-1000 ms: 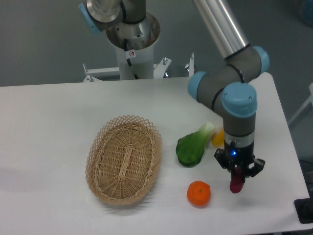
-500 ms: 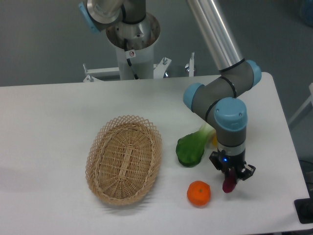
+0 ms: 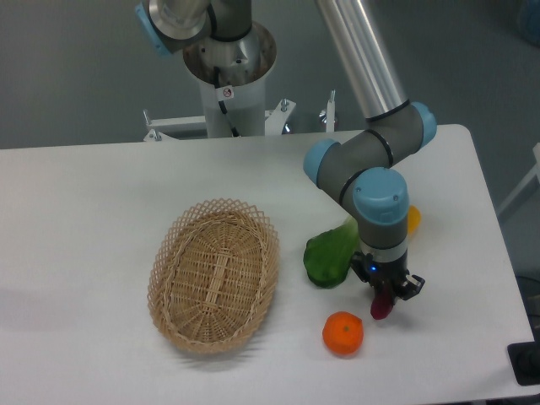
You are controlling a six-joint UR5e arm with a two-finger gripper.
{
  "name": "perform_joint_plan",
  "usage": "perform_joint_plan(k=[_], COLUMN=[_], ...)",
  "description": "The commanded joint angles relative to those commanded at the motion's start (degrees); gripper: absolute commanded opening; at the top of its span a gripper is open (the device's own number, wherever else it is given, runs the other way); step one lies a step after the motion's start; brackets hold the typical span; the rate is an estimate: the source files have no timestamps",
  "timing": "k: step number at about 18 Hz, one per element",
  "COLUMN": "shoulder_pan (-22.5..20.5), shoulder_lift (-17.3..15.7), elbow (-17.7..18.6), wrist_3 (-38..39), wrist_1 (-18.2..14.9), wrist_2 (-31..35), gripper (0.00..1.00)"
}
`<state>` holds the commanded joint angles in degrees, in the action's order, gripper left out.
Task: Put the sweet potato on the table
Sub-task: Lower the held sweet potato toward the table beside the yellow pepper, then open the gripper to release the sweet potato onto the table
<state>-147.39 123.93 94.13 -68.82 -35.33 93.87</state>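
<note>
A slim magenta sweet potato (image 3: 380,308) hangs from my gripper (image 3: 384,297), which is shut on its upper end. Only the lower tip of the sweet potato shows below the fingers. It sits low over the white table (image 3: 84,211), just right of the orange (image 3: 342,332); I cannot tell whether its tip touches the surface. The gripper points straight down, right of the green leafy vegetable (image 3: 331,255).
An oval wicker basket (image 3: 214,274) lies at centre left. A yellow-orange vegetable (image 3: 413,220) peeks out behind the arm's wrist. The table's right edge runs close by at the right, and the robot base (image 3: 229,76) stands at the back.
The gripper has carried the sweet potato left and slightly away from the front edge, closer to the orange. The yellow-orange vegetable now shows right of the wrist instead of left.
</note>
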Motion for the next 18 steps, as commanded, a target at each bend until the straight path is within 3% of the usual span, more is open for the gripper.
perform_joint_plan(k=[1, 2, 8, 14, 18], shoulder_pan=[0.0, 0.0, -0.2, -0.2, -0.8], shoulder_lift=[0.0, 0.0, -1.6, -3.2, -6.2], elbow=[-0.3, -0.9, -3.5, -9.2, -10.5], wrist_3=[0.0, 0.0, 3.1, 4.3, 0.7], wrist_1=[0.0, -0.1, -0.5, -1.3, -9.4], wrist_2=[0.0, 0.0, 0.1, 0.0, 0.7], gripper=[0.85, 1.00, 1.00, 1.00, 1.00])
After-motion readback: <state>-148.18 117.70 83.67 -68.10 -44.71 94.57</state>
